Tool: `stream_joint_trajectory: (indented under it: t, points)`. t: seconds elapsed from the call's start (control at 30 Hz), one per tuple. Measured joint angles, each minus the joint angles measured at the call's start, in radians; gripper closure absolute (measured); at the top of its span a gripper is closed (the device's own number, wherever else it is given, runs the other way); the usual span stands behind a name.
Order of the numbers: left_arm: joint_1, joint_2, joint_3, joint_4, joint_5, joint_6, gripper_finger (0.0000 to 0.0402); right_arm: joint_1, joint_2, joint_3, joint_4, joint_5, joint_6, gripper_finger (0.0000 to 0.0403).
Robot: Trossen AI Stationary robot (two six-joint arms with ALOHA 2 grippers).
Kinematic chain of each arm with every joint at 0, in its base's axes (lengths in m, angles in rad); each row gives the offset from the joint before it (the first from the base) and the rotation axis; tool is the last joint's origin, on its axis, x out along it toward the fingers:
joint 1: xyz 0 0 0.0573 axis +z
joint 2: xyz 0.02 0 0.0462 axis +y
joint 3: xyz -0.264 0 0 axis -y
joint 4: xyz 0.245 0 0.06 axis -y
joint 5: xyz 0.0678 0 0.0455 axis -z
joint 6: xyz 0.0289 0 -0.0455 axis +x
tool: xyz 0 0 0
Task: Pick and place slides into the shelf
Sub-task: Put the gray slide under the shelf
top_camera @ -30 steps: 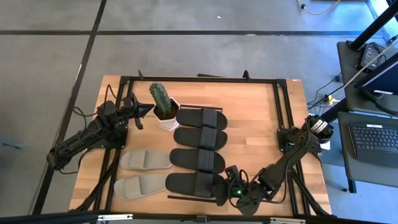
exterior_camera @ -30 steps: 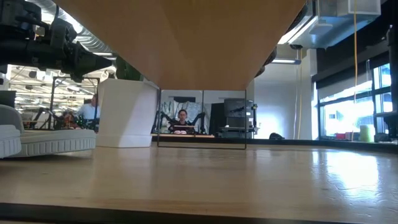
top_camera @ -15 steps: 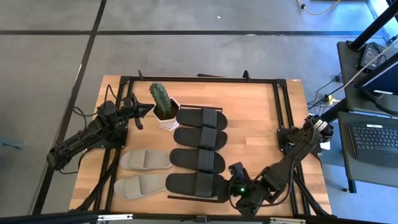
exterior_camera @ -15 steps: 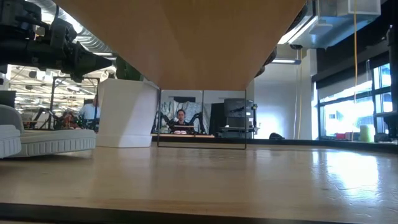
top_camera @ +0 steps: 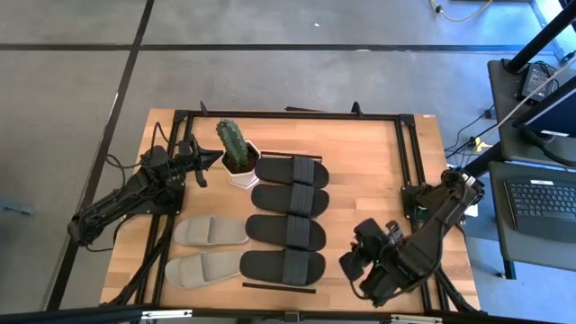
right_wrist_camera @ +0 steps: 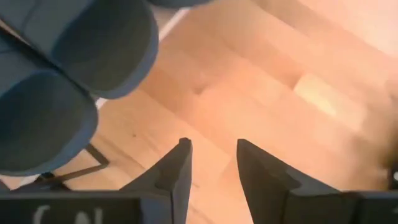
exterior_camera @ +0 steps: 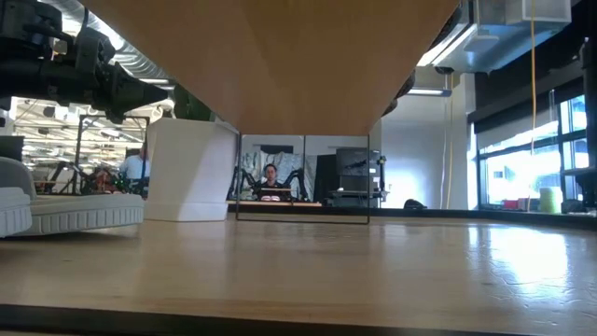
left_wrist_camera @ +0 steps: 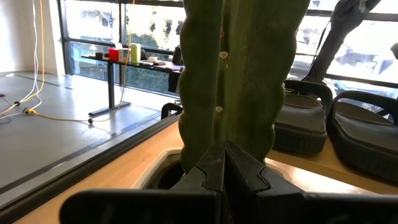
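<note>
Since the earlier frame, the right pincer (top_camera: 360, 261) had been drawn away from the nearest black slide (top_camera: 282, 265) and raised beside it, near the desk's (top_camera: 360, 153) front edge. Its fingers (right_wrist_camera: 177, 171) were seen slightly parted, with nothing held. Four black slides (top_camera: 290, 201) were laid in a column, two grey slides (top_camera: 209, 250) just beside them. A cactus (top_camera: 231, 141) was seen potted in a white pot (top_camera: 241, 176). The left pincer (left_wrist_camera: 224, 163) was closed, empty, just before the cactus.

Light wooden table (top_camera: 369, 171), four black slides (top_camera: 288, 214), two grey-beige slides (top_camera: 207, 250), white potted cactus (top_camera: 236, 151)
</note>
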Motion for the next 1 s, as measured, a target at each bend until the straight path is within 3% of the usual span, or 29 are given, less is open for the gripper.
stream_joint_trajectory:
  t: [0.2,0.5,0.77,1.0]
  points:
    - [0.000,0.000,0.000,0.015,0.000,0.000,0.0401,-0.026,-0.131,-0.115,0.008,0.082,-0.115,0.0275]
    - [0.000,0.000,0.000,0.023,-0.004,-0.001,0.0401,-0.026,-0.570,-0.545,0.065,0.254,-0.173,0.0275]
    - [0.000,0.000,0.000,0.023,-0.004,-0.001,0.0401,-0.058,-0.746,-0.934,0.546,0.387,-0.360,0.0275]
    - [0.000,0.000,0.000,0.023,-0.004,-0.003,0.0401,-0.119,-0.773,-1.118,0.893,0.396,-0.531,0.0275]
